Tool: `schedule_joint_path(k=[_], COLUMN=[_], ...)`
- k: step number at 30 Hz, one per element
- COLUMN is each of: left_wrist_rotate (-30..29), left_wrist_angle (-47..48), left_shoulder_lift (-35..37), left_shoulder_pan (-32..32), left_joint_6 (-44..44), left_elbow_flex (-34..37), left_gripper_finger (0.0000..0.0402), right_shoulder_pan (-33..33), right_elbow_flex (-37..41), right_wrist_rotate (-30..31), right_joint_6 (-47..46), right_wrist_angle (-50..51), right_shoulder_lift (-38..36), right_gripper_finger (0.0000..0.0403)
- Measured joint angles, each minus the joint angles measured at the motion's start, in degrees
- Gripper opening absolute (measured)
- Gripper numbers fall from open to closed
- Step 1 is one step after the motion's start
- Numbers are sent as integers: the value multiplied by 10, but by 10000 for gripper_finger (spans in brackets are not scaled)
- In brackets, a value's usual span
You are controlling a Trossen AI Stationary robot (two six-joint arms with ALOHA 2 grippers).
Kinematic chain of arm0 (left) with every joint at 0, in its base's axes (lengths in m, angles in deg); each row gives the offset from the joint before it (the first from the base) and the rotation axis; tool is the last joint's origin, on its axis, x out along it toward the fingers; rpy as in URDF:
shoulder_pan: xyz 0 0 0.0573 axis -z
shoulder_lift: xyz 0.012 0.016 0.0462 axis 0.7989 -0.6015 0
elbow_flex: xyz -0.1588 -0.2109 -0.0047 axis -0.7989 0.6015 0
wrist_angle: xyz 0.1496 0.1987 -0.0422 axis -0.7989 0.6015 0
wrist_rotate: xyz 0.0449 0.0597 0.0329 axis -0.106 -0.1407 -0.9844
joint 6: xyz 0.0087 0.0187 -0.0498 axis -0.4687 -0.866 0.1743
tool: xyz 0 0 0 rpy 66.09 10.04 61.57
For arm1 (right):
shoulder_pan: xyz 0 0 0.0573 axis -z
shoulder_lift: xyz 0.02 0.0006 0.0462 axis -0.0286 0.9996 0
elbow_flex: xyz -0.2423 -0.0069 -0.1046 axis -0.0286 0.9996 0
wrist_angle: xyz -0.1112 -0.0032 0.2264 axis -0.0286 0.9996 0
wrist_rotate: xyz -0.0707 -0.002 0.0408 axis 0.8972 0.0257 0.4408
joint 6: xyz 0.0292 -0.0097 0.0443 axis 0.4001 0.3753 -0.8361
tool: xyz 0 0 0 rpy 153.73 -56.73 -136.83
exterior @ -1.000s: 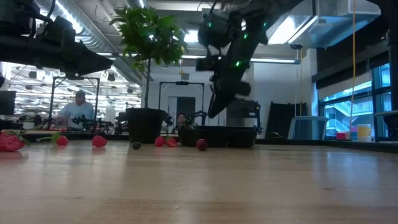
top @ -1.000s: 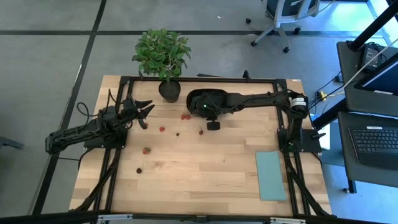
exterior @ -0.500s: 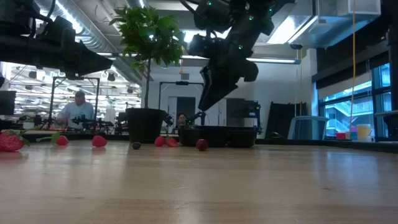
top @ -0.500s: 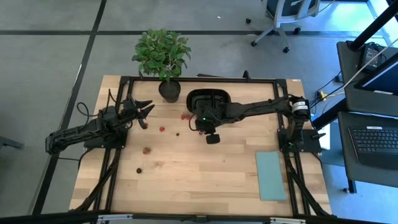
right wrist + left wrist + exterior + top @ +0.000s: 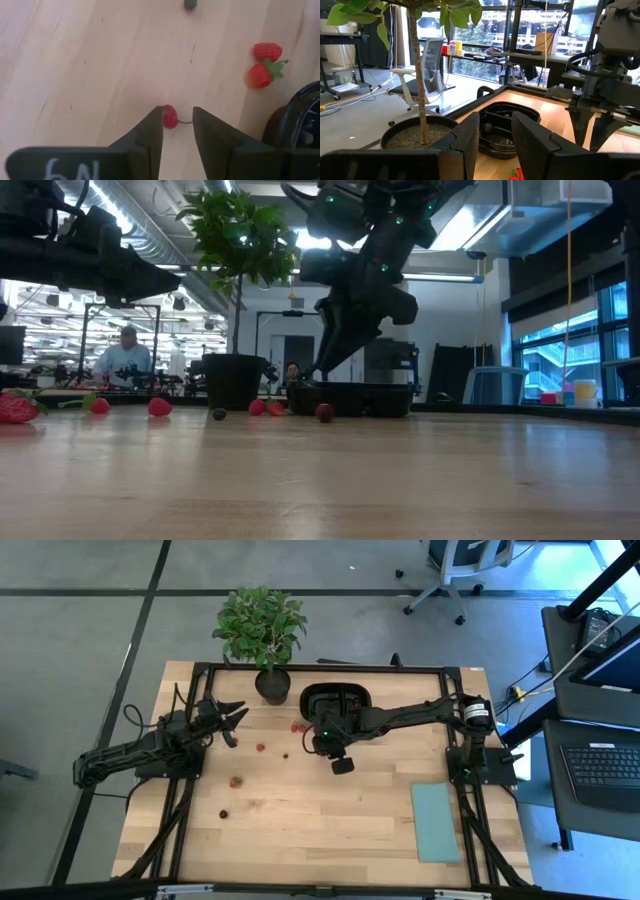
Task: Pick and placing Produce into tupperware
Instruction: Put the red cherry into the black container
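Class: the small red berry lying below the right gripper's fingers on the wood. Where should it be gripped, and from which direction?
Grip the red berry across its round body, coming straight down from above. It lies alone on the table, with the open right gripper already above it.

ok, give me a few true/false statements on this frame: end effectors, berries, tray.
1. The right end effector is open above a red berry on the table. True.
2. The left end effector grips a berry. False: it is open and holds nothing.
3. The black tray sits next to the potted plant. True.
4. All berries are in the tray. False: several lie on the wood, such as two red ones near the tray.
5. The teal rectangle lies under the tray. False: it lies apart, near the table's right edge.
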State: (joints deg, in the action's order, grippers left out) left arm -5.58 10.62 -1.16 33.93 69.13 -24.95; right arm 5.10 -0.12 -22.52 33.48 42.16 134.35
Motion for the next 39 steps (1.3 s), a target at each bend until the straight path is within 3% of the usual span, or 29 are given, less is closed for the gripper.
schedule_joint_path(k=[4, 12, 17, 28, 39], left_wrist_rotate=[0, 0, 0, 0, 0], left_wrist_angle=[0, 0, 0, 0, 0], left_shoulder_lift=[0, 0, 0, 0, 0], left_shoulder_pan=[0, 0, 0, 0, 0], left_joint_6=[0, 0, 0, 0, 0], left_elbow_flex=[0, 0, 0, 0, 0], left_gripper_finger=[110, 110, 110, 110, 110], right_shoulder_pan=[0, 0, 0, 0, 1], right_elbow_flex=[0, 0, 2, 89, 102], right_wrist_rotate=[-4, -5, -6, -6, -21], right_joint_6=[40, 56, 60, 95, 79], right_wrist_angle=[0, -5, -6, -126, -158], right_shoulder_lift=[0, 0, 0, 0, 0], right_gripper_finger=[120, 211, 244, 249, 249])
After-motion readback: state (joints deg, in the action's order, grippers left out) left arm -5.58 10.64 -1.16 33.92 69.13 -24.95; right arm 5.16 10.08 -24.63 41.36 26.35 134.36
